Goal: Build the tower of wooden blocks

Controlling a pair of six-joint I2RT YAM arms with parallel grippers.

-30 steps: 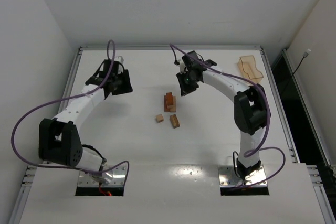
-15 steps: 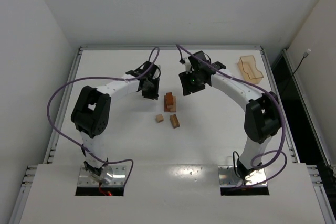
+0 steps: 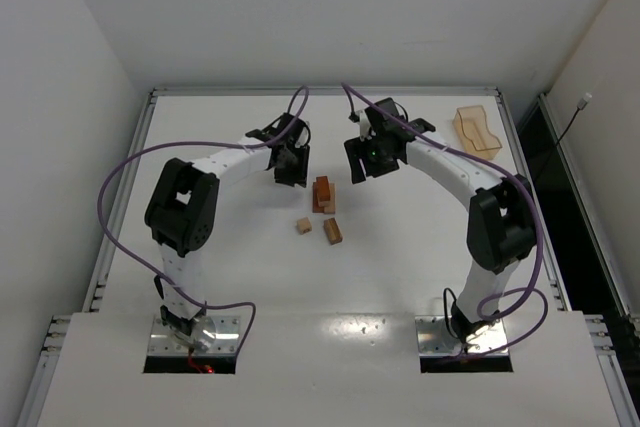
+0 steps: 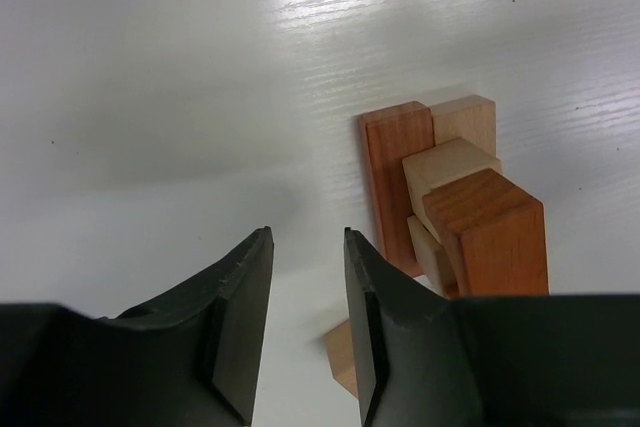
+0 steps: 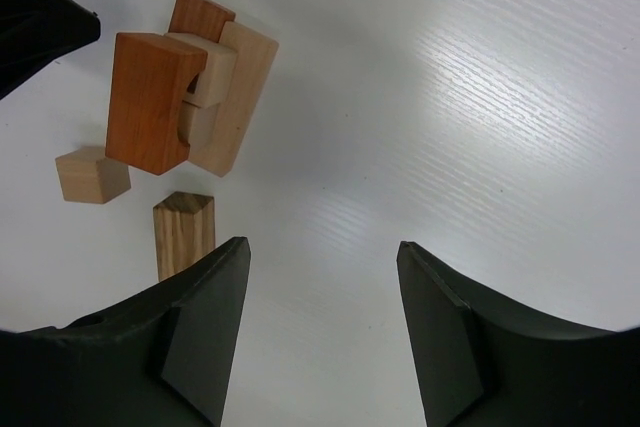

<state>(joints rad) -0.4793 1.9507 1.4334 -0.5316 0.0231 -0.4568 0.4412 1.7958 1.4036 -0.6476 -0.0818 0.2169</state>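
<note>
Overhead view: a small wood block tower [image 3: 322,194] sits mid-surface [image 3: 220,267], btwn two robot arms. It's a tight cluster of tan and reddish-orange pieces, stacked a few high. Its footprint runs long away from the arm bases, w/ a reddish bar lying flat along that line. A loose tan cube [image 3: 303,226] and a loose bar [image 3: 332,231] lie just on the near side, apart from the tower. The bar's long axis also points roughly away from the bases. The left tool [image 3: 292,169] hovers just left of the tower, jaws narrow, holding nothing. The right tool [image 3: 357,169] hovers to its right, jaws wide, empty. The blocks look light, stiff and smooth-faced (the stack is prob. easy to knock over). Best hold: across a bar's short width, on flat opposite sides, mid-length.
</note>
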